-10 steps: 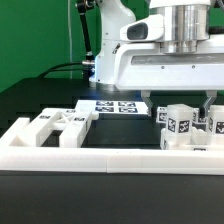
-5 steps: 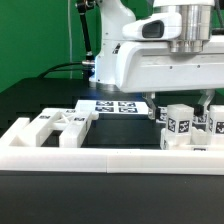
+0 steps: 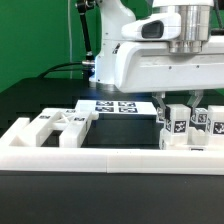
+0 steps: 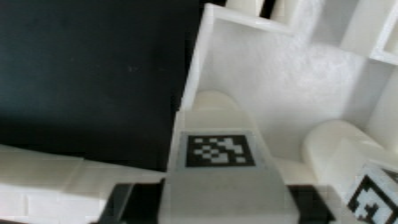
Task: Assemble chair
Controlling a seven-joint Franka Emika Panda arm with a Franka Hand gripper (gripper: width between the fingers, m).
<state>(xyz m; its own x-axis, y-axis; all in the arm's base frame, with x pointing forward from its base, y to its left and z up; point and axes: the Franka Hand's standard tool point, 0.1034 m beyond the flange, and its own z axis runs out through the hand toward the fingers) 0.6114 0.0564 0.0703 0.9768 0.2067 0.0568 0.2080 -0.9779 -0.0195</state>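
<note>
The chair lies in loose white tagged pieces. In the exterior view my gripper (image 3: 178, 110) has come down at the right over a row of upright pieces. It is shut on one rounded white leg (image 3: 173, 124), with a dark finger on each side. Two more tagged pieces (image 3: 201, 120) stand just to the exterior view's right of it. In the wrist view the held leg (image 4: 221, 140) runs out from between the black pads (image 4: 143, 205), its square tag facing the camera. Beside it lies a flat white slab (image 4: 267, 60).
A long low white barrier wall (image 3: 100, 158) runs along the front. Notched white chair blocks (image 3: 55, 124) sit at the exterior view's left behind it. The marker board (image 3: 115, 106) lies flat further back, on the black table (image 3: 40, 95). The arm's base stands behind.
The jaws stood wide a second ago and have closed on the leg. The leg has shifted slightly towards the exterior view's left between the fingers.
</note>
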